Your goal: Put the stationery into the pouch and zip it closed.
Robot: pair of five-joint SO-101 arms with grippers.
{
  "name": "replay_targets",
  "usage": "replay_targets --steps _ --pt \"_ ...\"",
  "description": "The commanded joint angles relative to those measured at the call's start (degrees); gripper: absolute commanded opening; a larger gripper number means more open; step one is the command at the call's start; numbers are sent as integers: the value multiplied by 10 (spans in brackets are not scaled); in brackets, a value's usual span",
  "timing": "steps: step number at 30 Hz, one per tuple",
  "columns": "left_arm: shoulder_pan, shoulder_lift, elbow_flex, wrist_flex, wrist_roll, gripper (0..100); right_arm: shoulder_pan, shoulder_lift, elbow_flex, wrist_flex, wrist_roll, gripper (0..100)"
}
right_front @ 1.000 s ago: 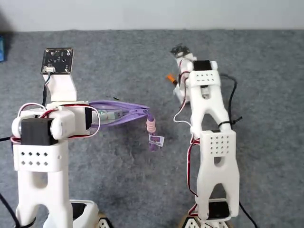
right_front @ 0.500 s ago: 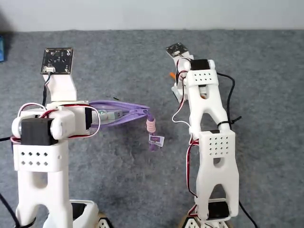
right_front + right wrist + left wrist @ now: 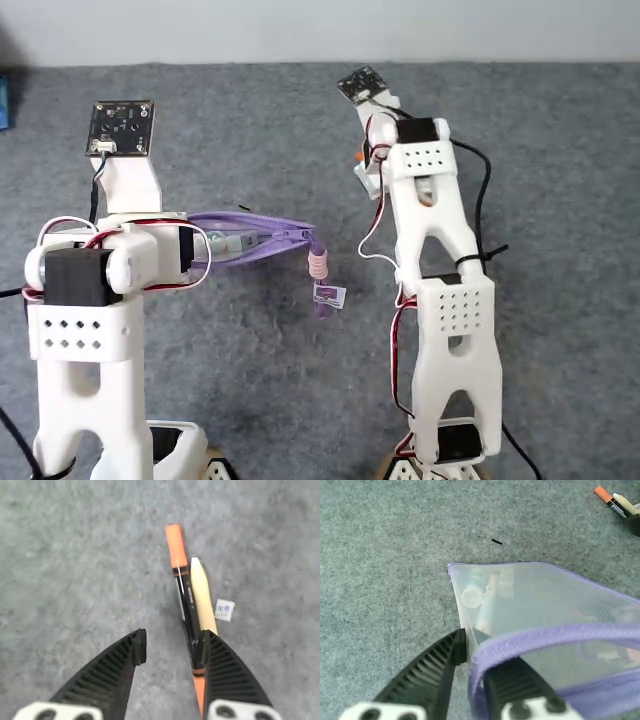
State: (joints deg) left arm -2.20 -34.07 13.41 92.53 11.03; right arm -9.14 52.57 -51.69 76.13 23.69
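Observation:
A translucent pouch [image 3: 540, 605] with a purple zip edge holds several stationery pieces, and my left gripper [image 3: 472, 647] is shut on that edge near one corner. In the high view the pouch [image 3: 255, 240] hangs sideways from the left arm, with a pink zip charm [image 3: 320, 270] dangling at its far end. An orange-capped black pen [image 3: 182, 595] and a cream pen [image 3: 202, 597] lie side by side on the grey mat. My right gripper [image 3: 170, 647] is open just above them. The black pen runs along the inside of one fingertip [image 3: 205, 647].
Grey carpet-like mat [image 3: 250, 130] covers the table. A small white label [image 3: 224, 609] lies beside the cream pen. A tiny black scrap [image 3: 496, 541] rests on the mat near the pouch. A blue object [image 3: 4, 100] sits at the far left edge.
The right arm's wrist has swung further toward the far side of the table and a little left over the pens. The left arm and pouch have stayed still.

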Motion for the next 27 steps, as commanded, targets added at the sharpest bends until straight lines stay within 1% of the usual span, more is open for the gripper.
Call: replay_targets --steps 1,5,11,18,23,25,27 --pt "0 0 -20 -14 5 12 11 1 -15 -26 7 169" --pt "0 0 -20 -14 5 12 20 23 -15 -42 7 169" --pt "2 0 -20 -14 5 12 36 51 -15 -39 7 169" --pt "4 0 -20 -14 5 12 16 51 -15 31 3 163" --pt "2 -3 -20 -14 5 12 8 49 -15 39 3 43" --pt "0 -4 -20 -13 5 12 10 49 -15 39 3 20" --pt "0 -4 -20 -12 5 12 13 49 -15 39 3 20"
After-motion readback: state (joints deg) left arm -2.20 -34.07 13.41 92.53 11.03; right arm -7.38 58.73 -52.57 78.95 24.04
